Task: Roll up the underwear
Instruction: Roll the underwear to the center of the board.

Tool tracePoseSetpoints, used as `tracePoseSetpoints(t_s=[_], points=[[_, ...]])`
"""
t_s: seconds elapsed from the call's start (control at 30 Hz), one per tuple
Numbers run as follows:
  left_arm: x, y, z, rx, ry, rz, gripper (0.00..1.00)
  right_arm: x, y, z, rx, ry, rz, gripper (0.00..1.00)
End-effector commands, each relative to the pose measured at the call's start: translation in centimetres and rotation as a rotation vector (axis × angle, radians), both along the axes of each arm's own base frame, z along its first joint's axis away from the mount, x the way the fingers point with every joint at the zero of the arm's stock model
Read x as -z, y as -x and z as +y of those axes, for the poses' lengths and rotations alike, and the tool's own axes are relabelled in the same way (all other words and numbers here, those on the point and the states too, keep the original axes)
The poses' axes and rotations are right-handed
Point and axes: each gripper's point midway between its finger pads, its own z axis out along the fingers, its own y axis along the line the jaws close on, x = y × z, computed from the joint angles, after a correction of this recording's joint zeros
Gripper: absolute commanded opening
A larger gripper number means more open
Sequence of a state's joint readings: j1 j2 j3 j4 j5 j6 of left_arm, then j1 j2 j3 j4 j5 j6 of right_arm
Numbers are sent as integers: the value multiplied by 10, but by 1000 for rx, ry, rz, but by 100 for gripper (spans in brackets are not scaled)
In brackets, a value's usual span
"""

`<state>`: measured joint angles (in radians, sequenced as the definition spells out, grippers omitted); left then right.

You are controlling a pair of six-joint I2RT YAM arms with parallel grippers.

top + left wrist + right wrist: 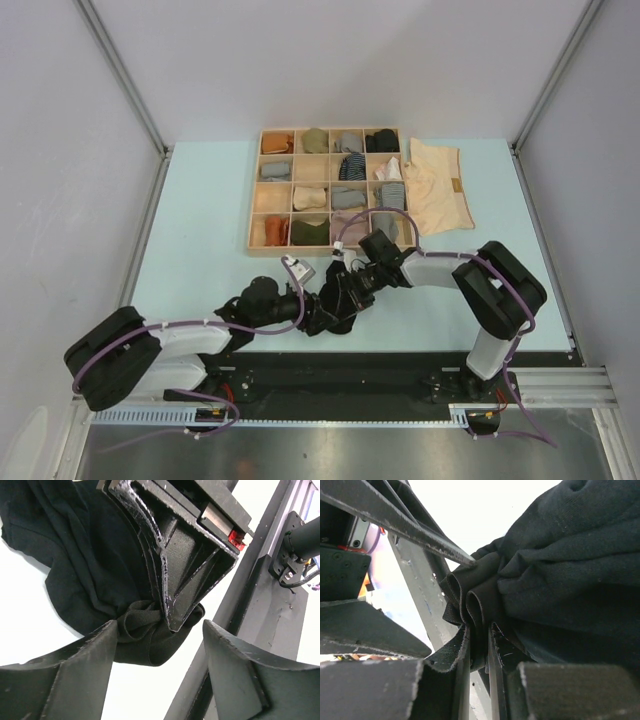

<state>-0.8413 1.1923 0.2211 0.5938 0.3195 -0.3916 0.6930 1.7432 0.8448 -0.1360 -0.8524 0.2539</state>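
Right wrist view: my right gripper [477, 645] pinches a bunched fold of black underwear [570, 555]; left gripper [159, 626] stands spread around that fold.

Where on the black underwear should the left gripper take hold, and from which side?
Take the gathered, pleated bunch of the black underwear just beside where the right gripper pinches it. Come straight in from the left arm's side, where the open left gripper straddles it. The cloth is thick and folded there, while the rest lies loose.
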Motion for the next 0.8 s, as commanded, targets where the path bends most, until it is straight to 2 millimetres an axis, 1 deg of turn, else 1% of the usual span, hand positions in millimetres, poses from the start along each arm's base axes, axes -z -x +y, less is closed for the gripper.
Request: tracePoseSetpoints(t_s=[0.0, 0.1, 0.17, 0.2, 0.23, 0.27, 0.37, 0.4, 0.43, 0.47, 0.5, 0.53, 0.57, 0.63, 0.67, 0.77], points=[[-3, 4, -8, 39, 38, -21, 71, -12, -12, 7, -6, -63, -7, 0], [8, 6, -6, 39, 18, 3, 67, -13, -12, 8, -11, -75, -6, 0], [10, 5, -6, 35, 18, 5, 63, -13, -13, 7, -6, -75, -4, 0], [14, 5, -5, 27, 8, 12, 60, -13, -14, 7, -7, -77, -6, 0], [13, 3, -6, 20, 12, 9, 54, -12, -14, 6, -4, -74, 1, 0], [15, 2, -5, 17, 9, 10, 51, -12, -13, 7, -6, -76, 4, 0], [18, -2, -6, -4, -2, 19, 30, -14, -14, 7, -7, -85, 3, 0], [22, -4, -7, -13, -15, 33, 17, -15, -14, 7, -6, -87, 1, 0], [24, -5, -7, -18, -22, 39, 11, -18, -15, 6, -3, -92, -2, 2], [27, -7, -7, -28, -30, 45, 4, -20, -17, 5, 3, -96, -3, 10], [30, -8, -5, -43, -46, 58, 0, -23, -19, 4, 8, -102, -8, 15], [33, -11, -3, -69, -55, 65, 0, -26, -20, 3, 10, -106, -13, 24], [35, -12, -1, -82, -61, 73, 0, -32, -25, 0, 23, -117, -32, 40], [37, -15, 1, -109, -68, 95, 0, -39, -29, -4, 36, -123, -50, 51], [36, -15, 1, -114, -64, 101, 0, -45, -33, -6, 47, -128, -70, 61], [37, -20, 1, -144, -61, 138, 0, -53, -44, -16, 88, -123, -102, 69]])
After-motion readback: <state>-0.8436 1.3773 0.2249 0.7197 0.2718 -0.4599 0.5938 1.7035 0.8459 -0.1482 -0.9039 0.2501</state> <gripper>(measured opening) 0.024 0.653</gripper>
